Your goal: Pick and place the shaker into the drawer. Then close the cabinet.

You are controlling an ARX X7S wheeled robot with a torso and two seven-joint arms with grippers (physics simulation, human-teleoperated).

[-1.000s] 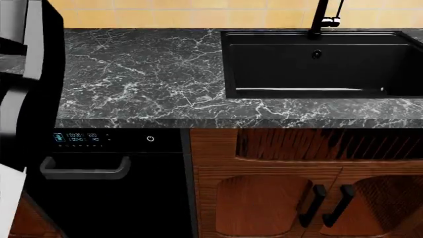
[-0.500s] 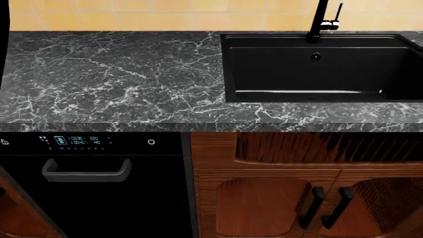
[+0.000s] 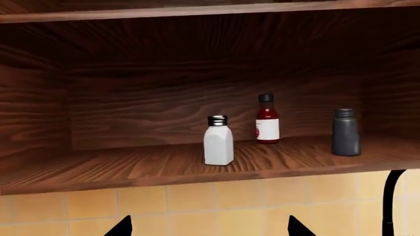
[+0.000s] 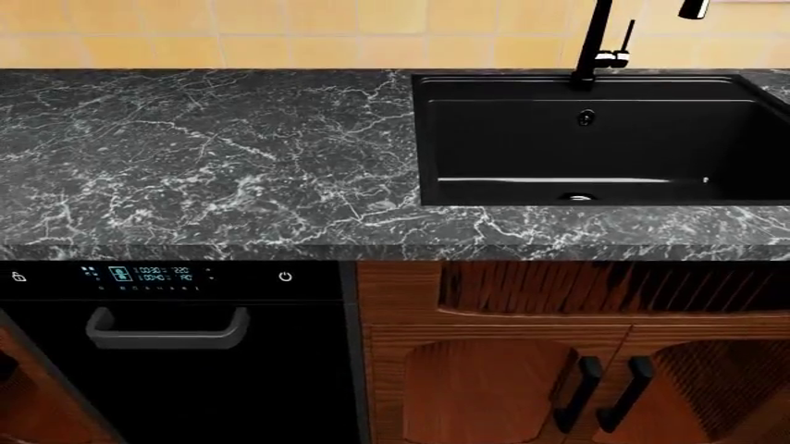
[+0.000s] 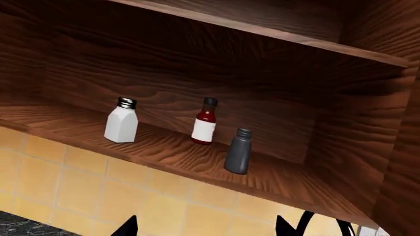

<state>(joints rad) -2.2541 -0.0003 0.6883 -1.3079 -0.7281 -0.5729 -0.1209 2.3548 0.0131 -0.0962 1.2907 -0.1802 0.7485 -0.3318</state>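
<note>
Both arms raised twd shelf w/ shaker [image 3: 219, 140]; left tool [image 3: 206, 227] & right tool [image 5: 204, 227] spread open, empty.

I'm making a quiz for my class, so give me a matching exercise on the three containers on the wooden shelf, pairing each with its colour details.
Things:
1. shaker
2. sauce bottle
3. grey shaker

Descriptions:
A. dark grey body, grey cap
B. white body, ribbed black cap
C. red contents, white label, black cap

Pairs: 1-B, 2-C, 3-A
</note>
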